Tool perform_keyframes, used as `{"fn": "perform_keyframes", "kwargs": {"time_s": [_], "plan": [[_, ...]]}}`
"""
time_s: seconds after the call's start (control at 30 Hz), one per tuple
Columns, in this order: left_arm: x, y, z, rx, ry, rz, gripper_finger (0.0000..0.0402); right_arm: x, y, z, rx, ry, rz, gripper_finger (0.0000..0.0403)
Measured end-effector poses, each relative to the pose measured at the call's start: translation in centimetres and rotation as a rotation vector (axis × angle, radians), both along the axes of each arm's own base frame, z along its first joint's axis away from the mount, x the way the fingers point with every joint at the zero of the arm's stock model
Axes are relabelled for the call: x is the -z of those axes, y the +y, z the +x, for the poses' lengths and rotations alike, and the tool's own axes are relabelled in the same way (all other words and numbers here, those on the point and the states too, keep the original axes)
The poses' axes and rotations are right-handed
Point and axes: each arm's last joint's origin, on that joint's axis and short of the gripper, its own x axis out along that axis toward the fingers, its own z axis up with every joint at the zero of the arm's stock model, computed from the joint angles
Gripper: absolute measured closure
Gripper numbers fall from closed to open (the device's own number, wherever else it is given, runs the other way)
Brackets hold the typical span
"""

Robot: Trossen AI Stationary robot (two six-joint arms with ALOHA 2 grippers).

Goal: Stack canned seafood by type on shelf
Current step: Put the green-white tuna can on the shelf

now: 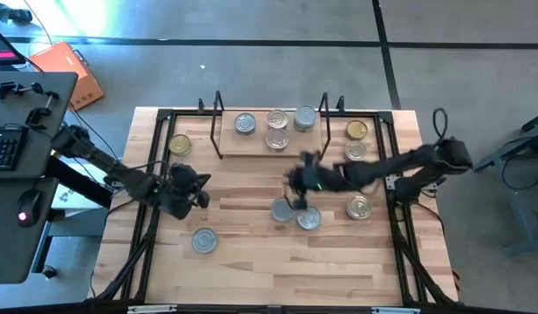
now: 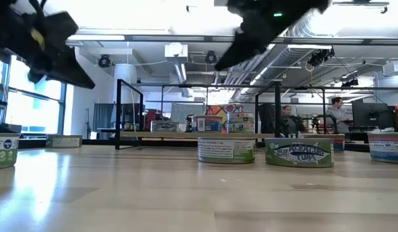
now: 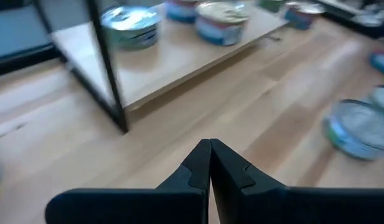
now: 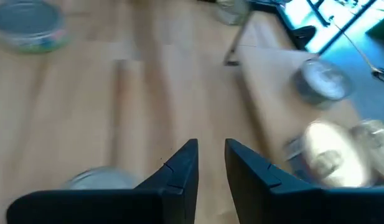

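Near tin (image 1: 204, 240): alone on the table (image 1: 277, 270), near left.
Left tool (image 1: 195, 185): clenched, empty, left of the shelf.
Right tool (image 1: 296, 185): slightly parted, holding nothing, over two tins (image 1: 296, 214) at table centre.
Shelf (image 1: 269, 146): far side, carrying five tins (image 1: 275, 129).

Robotics lab in an open-plan office or industrial space. Low view: exposed ceiling ducts (image 2: 302, 29) and pipes, strip lights, big windows (image 2: 31, 106), monitors (image 2: 373, 116), people (image 2: 337, 109) at workstations in the back. High view: grey concrete floor (image 1: 251, 61) with dark seams, a side desk with keyboard (image 1: 3, 144) and clamps, an orange box (image 1: 68, 70), black metal frame (image 1: 155, 174) edging the wooden tabletop (image 1: 251, 262).
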Motion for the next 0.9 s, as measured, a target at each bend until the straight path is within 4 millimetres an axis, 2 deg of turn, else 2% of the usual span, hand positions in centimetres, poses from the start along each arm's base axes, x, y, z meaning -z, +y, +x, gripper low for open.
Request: {"fn": "perform_keyframes", "kwargs": {"time_s": [0.2,0.37,0.47,0.6,0.73,0.9], "plan": [[0.7,1.5,0.0,-0.032,0.124,-0.125,0.0401,3.9,6.4,-3.2,-0.079,-0.112,0.081,0.0332],[1.0,2.0,0.3,0.048,0.227,-0.199,0.0401,6.2,8.8,-5.6,-0.068,-0.191,0.129,0.0332],[1.0,1.4,0.9,0.139,0.243,-0.206,0.0401,6.9,9.3,-6.6,-0.024,-0.241,0.102,0.0332],[1.1,-0.5,2.4,0.303,0.189,-0.153,0.0401,7.5,8.9,-7.2,0.069,-0.283,0.084,0.0332],[1.6,-3.4,4.1,0.475,0.137,-0.069,0.0401,7.9,8.2,-7.3,0.123,-0.287,0.098,0.0332],[1.2,-7.6,5.3,0.588,0.191,-0.06,0.0401,8.0,8.1,-7.3,0.126,-0.284,0.105,0.0332]]}}
